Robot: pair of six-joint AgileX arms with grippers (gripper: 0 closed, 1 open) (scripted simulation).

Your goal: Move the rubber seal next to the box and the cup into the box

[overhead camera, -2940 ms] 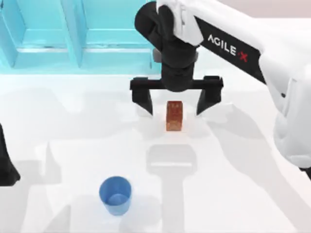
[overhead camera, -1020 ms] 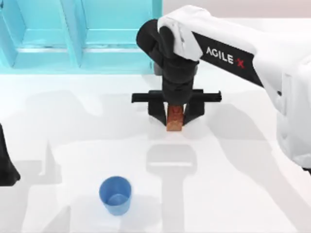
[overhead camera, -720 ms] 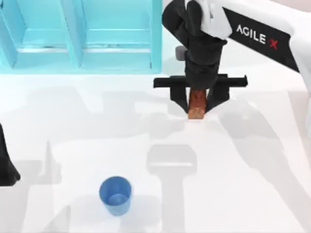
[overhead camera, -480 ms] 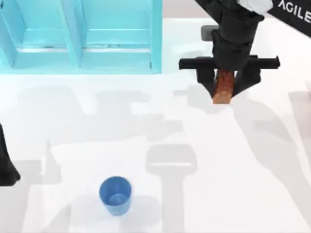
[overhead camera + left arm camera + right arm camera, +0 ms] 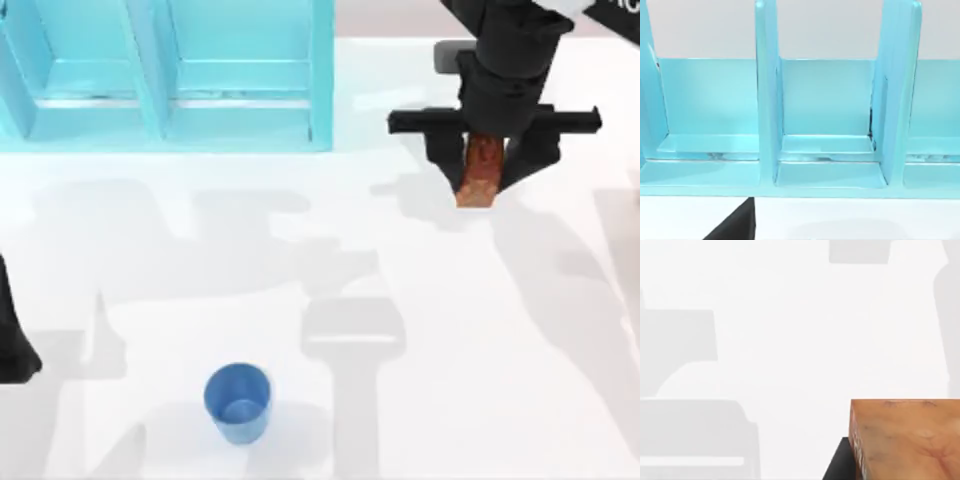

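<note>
The right claw [image 5: 484, 165] grips the rubber seal [image 5: 482, 172] over the tabletop's [image 5: 450, 330] back right part, well clear of the box [image 5: 322, 75]; the cup [image 5: 238, 401] stands near the front edge.

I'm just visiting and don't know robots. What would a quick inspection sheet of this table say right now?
Surface: white table, shadows on it.
Job's things: rubber seal held in the right gripper, to the right of the box; blue cup upright near the front, left of centre, outside the box.
Clutter: nothing seen.
Grippers: right gripper's fingers closed on the seal; left arm parked at the table's left edge.
Cables: nothing seen.
Surroundings: the turquoise box has several compartments.
</note>
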